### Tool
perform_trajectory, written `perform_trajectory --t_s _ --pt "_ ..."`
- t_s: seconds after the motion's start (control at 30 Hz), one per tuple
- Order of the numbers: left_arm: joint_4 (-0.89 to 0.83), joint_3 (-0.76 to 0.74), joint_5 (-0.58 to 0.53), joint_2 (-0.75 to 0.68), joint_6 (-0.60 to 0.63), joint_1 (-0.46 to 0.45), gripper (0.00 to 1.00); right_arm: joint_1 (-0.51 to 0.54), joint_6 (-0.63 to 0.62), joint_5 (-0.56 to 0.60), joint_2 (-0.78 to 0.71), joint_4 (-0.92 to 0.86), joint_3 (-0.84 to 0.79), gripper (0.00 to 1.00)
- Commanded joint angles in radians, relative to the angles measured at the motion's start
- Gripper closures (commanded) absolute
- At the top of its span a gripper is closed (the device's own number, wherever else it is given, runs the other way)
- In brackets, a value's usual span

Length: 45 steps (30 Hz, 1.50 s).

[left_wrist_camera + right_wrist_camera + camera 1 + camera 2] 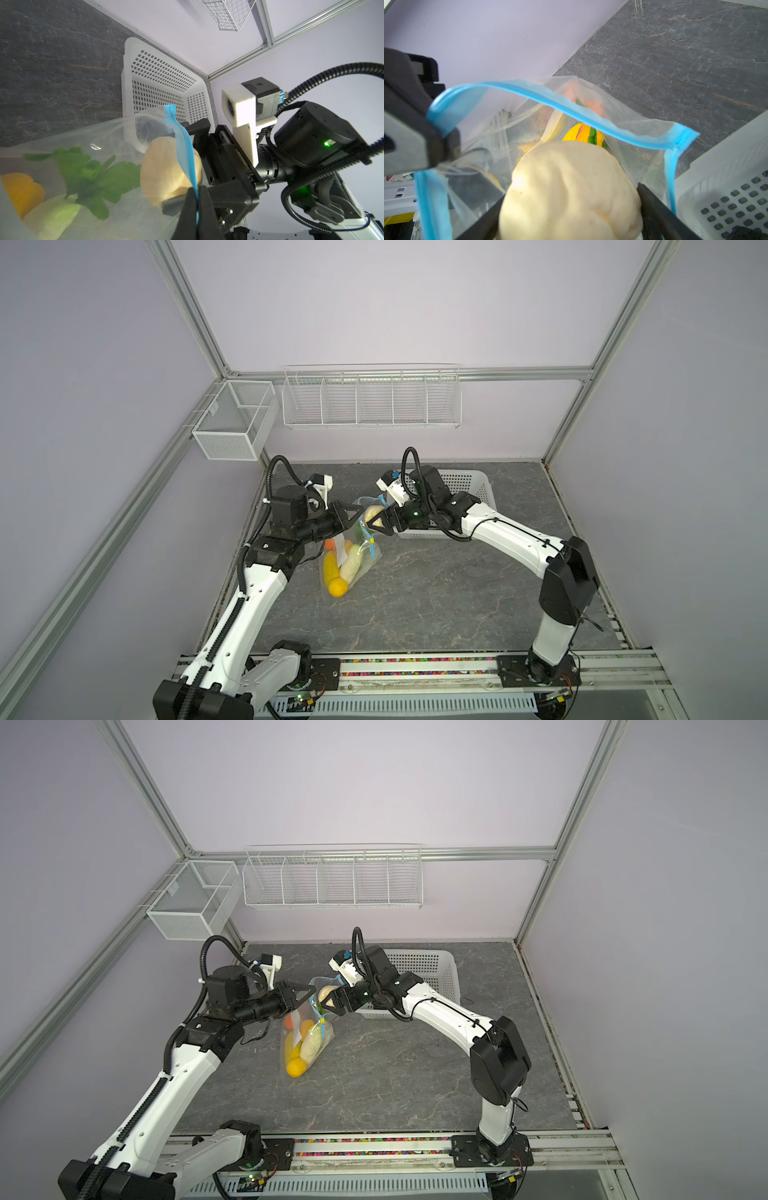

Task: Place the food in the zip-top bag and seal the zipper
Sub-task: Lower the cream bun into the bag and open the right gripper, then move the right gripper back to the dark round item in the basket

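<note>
The clear zip-top bag [353,558] [308,1040] hangs tilted over the table, its lower end resting on it. My left gripper [353,512] [197,199] is shut on the blue zipper [185,149] [550,99] edge and holds the mouth up and open. A yellow slider tab [371,540] sits on the zipper. My right gripper [372,523] [571,192] releases a cream cauliflower [372,513] [325,994] [166,172] [571,187] at the bag's mouth. Inside lie a lemon [337,587], cabbage [351,564], greens [93,172] and a yellow pepper [22,191].
A white perforated basket [465,485] [436,969] [158,68] stands on the table right behind the right arm's wrist. A wire rack [370,400] hangs on the back wall and a mesh box [232,423] on the left wall.
</note>
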Motion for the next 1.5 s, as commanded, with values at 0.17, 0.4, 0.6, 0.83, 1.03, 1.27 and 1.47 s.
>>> perform_trajectory --t_s 0.17,0.4,0.6,0.83,1.03,1.27,1.47 --pt "0.042 -0.005 0.04 0.013 0.02 -0.003 1.0 0.002 -0.077 0.017 -0.009 -0.065 0.077 0.15" --pt "0.053 -0.029 0.019 -0.009 0.026 -0.003 1.0 0.003 -0.096 0.016 -0.01 -0.064 0.083 0.11" --pt "0.061 -0.038 -0.006 -0.004 0.032 -0.003 1.0 0.0 -0.1 0.012 0.01 -0.084 0.102 0.1" --pt "0.107 -0.047 -0.009 -0.01 0.011 -0.003 1.0 0.002 -0.085 -0.008 0.003 -0.096 0.094 0.11" --pt "0.124 -0.055 0.003 -0.01 0.002 -0.004 1.0 0.003 -0.084 -0.012 0.007 -0.082 0.087 0.09" --pt "0.139 -0.094 -0.013 -0.038 -0.002 -0.003 1.0 0.002 -0.074 -0.001 -0.009 -0.071 0.075 0.07" --pt "0.147 -0.11 -0.017 -0.03 -0.01 -0.003 1.0 0.002 -0.077 0.012 -0.04 -0.051 0.048 0.05"
